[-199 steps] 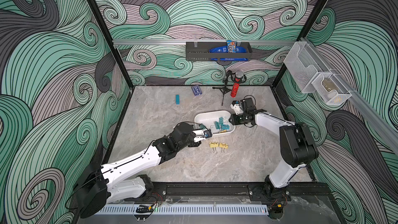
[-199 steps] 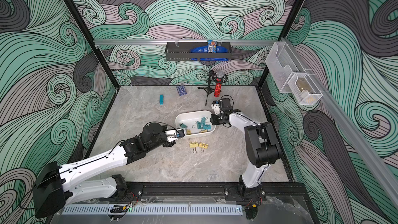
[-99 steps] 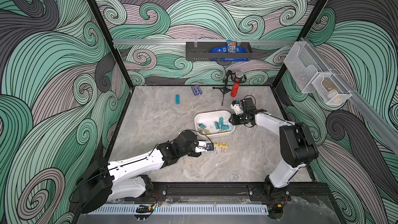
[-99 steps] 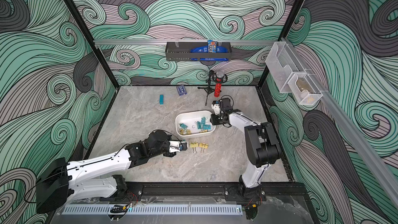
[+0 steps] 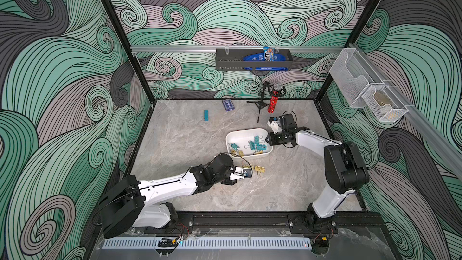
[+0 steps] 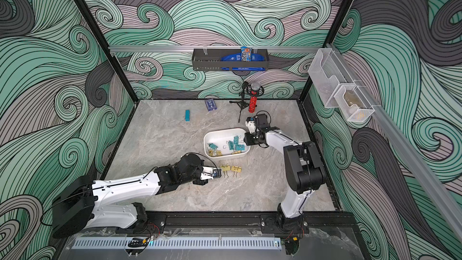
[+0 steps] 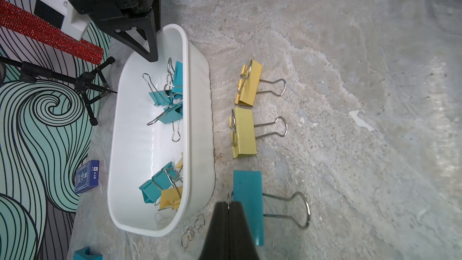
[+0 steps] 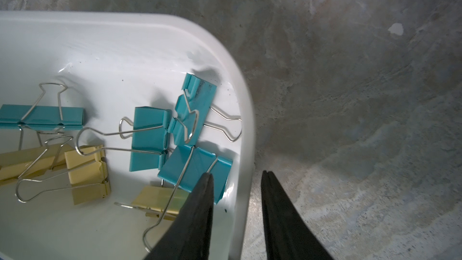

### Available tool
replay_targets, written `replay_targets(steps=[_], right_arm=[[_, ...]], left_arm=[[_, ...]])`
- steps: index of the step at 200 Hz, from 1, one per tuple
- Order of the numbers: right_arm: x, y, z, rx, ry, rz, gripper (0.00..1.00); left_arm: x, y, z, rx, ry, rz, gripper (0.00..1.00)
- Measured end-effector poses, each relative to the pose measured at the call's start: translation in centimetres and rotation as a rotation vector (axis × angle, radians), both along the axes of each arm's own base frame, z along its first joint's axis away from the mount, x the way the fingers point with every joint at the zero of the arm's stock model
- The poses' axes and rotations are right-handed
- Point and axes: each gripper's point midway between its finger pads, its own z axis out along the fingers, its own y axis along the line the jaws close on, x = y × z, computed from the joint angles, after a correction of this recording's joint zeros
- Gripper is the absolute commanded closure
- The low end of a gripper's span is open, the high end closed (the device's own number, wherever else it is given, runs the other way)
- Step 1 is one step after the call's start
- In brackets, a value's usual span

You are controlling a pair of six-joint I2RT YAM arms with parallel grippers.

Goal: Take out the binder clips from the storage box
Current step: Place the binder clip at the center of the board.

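The white storage box (image 5: 240,136) (image 6: 217,135) sits mid-table and holds several teal and yellow binder clips (image 5: 255,143) (image 8: 150,141). Two yellow clips (image 5: 259,169) (image 7: 246,131) lie on the table in front of it. My left gripper (image 5: 246,173) (image 7: 228,205) is shut on the wire handle of a teal clip (image 7: 248,196), low beside those yellow clips; I cannot tell whether it touches the table. My right gripper (image 5: 269,139) (image 8: 237,174) straddles the box's right end wall (image 8: 246,196), one finger inside and one outside, not pinching it.
A flat teal block (image 5: 206,115) and a blue card box (image 5: 228,105) lie at the back. A red microphone on a tripod (image 5: 272,101) stands behind the box. A black tray (image 5: 252,58) hangs on the back wall and mesh bins (image 5: 370,91) on the right wall.
My left gripper has carried the teal clip from the box's near rim toward the front and brought it down beside the two yellow clips. The right arm has stayed still.
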Motion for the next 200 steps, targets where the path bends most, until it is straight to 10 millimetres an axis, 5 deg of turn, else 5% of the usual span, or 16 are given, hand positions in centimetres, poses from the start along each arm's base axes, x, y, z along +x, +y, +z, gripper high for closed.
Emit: replay_targets(steps=[200], right_arm=[[-0.1, 0.0, -0.4, -0.003, 0.008, 0.002, 0.65]], left_arm=[[0.8, -0.2, -3.2, 0.032, -0.003, 0.026, 1.0]])
